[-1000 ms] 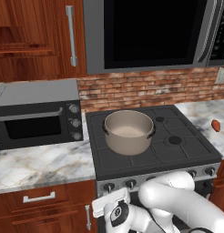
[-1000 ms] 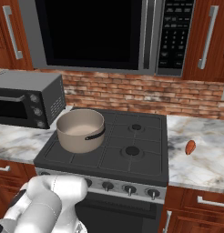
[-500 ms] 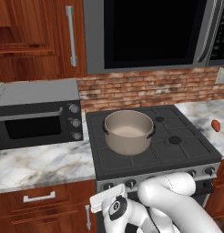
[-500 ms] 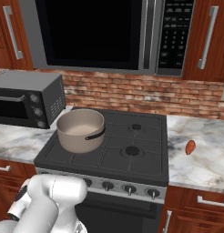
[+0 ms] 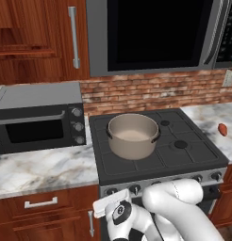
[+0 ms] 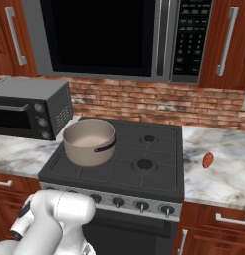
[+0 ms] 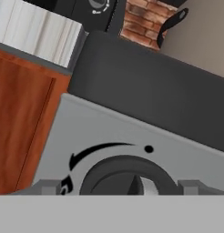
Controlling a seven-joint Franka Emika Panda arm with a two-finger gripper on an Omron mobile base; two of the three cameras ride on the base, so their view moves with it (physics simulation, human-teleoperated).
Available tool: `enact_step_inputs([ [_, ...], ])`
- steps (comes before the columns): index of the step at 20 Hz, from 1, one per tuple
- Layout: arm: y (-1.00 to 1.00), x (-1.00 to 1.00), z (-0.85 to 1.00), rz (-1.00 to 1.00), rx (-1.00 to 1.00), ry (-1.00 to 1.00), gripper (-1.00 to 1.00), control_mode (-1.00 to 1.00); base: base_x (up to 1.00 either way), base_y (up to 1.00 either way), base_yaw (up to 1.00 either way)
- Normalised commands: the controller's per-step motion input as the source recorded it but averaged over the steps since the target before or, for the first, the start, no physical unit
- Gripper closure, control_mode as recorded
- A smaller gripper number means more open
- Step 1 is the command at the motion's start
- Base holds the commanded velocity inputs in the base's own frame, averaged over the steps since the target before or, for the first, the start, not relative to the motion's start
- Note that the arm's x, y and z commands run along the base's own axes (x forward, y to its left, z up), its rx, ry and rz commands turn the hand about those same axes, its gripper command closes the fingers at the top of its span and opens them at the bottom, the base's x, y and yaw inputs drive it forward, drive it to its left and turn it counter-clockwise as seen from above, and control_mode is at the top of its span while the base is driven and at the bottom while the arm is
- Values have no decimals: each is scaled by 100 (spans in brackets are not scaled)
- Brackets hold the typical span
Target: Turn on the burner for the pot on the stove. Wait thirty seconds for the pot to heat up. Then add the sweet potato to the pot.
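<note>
From the left base view we see the pot (image 5: pixel 133 135) sitting on the front-left burner (image 5: pixel 132 155) of the stove (image 5: pixel 184 157), with the sweet potato (image 5: pixel 222 129) off at about 3 o'clock from it on the marble worktop (image 5: pixel 40 170), well apart. Our arm is folded low against the stove's front strip, beside the leftmost knob (image 5: pixel 111 193). From the right base view the pot (image 6: pixel 89 141) again stands on the left of the stove (image 6: pixel 154 172), the sweet potato (image 6: pixel 208 160) lies alone on the worktop (image 6: pixel 229 172) at roughly 3 o'clock, and the row of knobs runs along the steel strip. In the hand view the tool (image 7: pixel 120 187) faces one knob (image 7: pixel 129 179) head on, the knob lying dead ahead between the two finger tips, which stand released and wide on either side of it, near but not visibly touching. The pot's handle (image 7: pixel 170 22) shows at 1 o'clock. We judge the coming move turns on closing squarely around this knob.
</note>
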Motion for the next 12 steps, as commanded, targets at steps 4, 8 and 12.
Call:
enact_step_inputs([
  [4,-9,28,-32,10,13,3,100,-100,0,0,0],
  [8,0,20,-22,19,0,0,100,-100,0,0,0],
  [12,0,19,-15,21,0,0,100,-100,0,0,0],
])
